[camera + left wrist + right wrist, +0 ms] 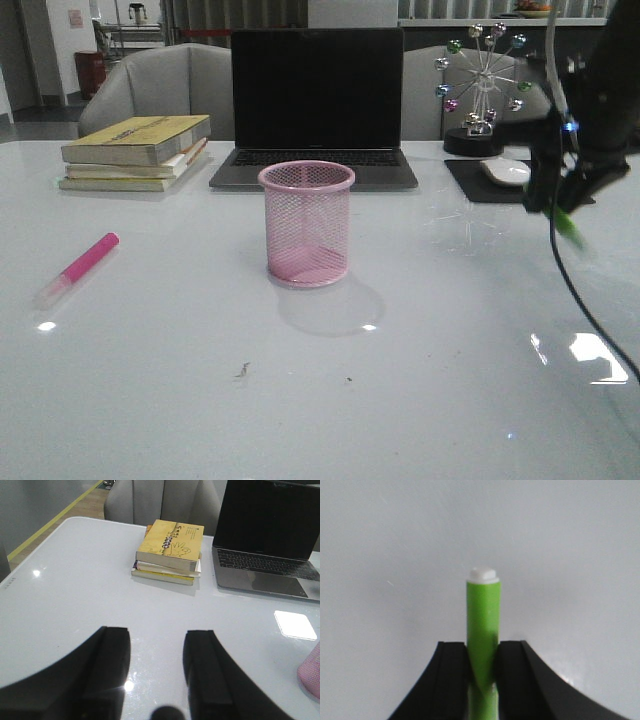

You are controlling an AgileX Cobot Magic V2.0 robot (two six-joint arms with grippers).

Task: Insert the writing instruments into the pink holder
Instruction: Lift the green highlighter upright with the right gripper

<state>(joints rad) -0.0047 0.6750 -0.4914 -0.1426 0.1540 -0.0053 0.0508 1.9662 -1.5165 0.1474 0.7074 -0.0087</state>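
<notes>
Right hand (482, 672): clamped on green marker (483, 625), fingers (451, 675) pressing both sides of the barrel; held in the air at the desk's right side, marker tip slanting down.
Left hand (155, 665): parted about halfway, nothing between; hangs over bare desk (75, 595) near the left end.
Cup (306, 222): upright at desk centre, mouth open, nothing inside.
Pink marker (78, 268): lying flat on the desk, well left of the cup.
Progress: none in yet. Green lifted, pink untouched; both insertions remain, by my reading.
Room: open desk between right hand and cup. Laptop (316, 105) just behind the cup; books (137, 152) at back left; mouse (505, 171) and wheel ornament (482, 85) at back right, near the right hand.
</notes>
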